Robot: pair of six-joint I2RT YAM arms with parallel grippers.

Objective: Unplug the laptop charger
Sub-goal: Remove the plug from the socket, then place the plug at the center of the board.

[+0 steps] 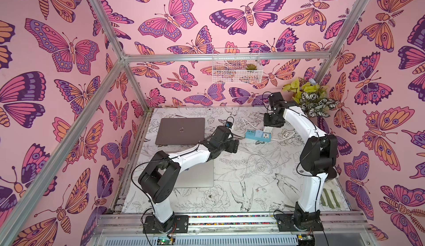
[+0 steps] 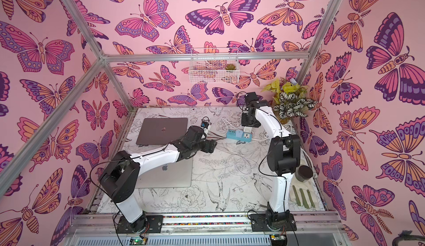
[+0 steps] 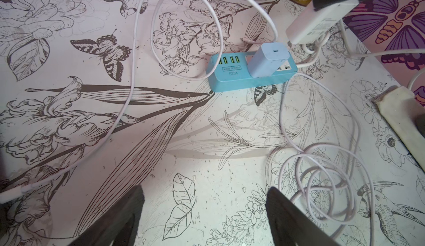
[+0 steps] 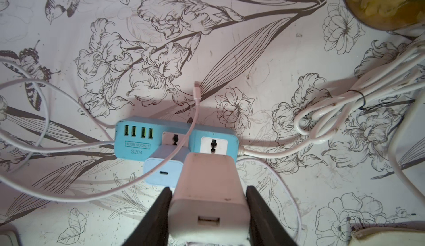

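Right wrist view: the white laptop charger (image 4: pixel 208 210) is clamped by its sides in the right gripper (image 4: pixel 209 190), probably for a straight pull. It is held just above the blue power strip (image 4: pixel 135 150), marked "4USB SOCKET" and "S204". The socket beneath it shows empty. The left gripper (image 3: pixel 205 188) is seen wide open over the table (image 3: pixel 207 141), perhaps ready to steady the strip.

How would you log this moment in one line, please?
right gripper: shut on white charger | white charger: lifted off blue power strip | blue adapter: plugged in | left gripper: open, empty
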